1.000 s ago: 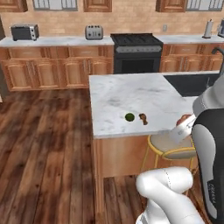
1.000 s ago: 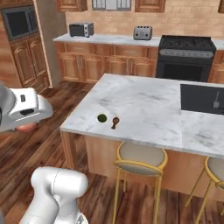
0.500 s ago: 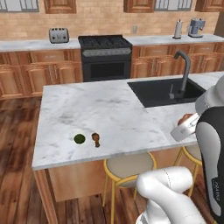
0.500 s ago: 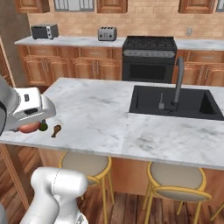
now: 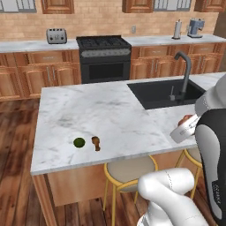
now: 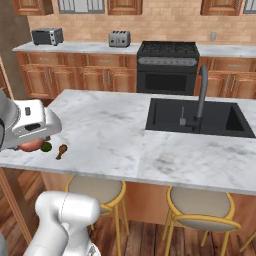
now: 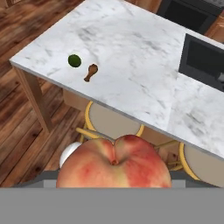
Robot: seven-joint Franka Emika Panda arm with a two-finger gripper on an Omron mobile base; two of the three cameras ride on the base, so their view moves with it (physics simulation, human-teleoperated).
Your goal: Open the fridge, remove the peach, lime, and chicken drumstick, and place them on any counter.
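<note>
In the left base view, the lime (image 5: 79, 142) and the drumstick (image 5: 96, 143) lie side by side near the front edge of the counter (image 5: 114, 114), at about 8 o'clock from the sink (image 5: 165, 92).

In the right base view, the peach (image 6: 31, 145) is held in the gripper (image 6: 35, 142), at 9 o'clock from the lime.

In the hand view, the peach is pinched between the fingers, at 6 o'clock, off the counter.

The arm (image 5: 170, 194) is chunky glossy white with rounded shells, a dark grey-black link (image 5: 212, 154) with tiny pale lettering, and a boxy white hand housing (image 6: 31, 121).
</note>
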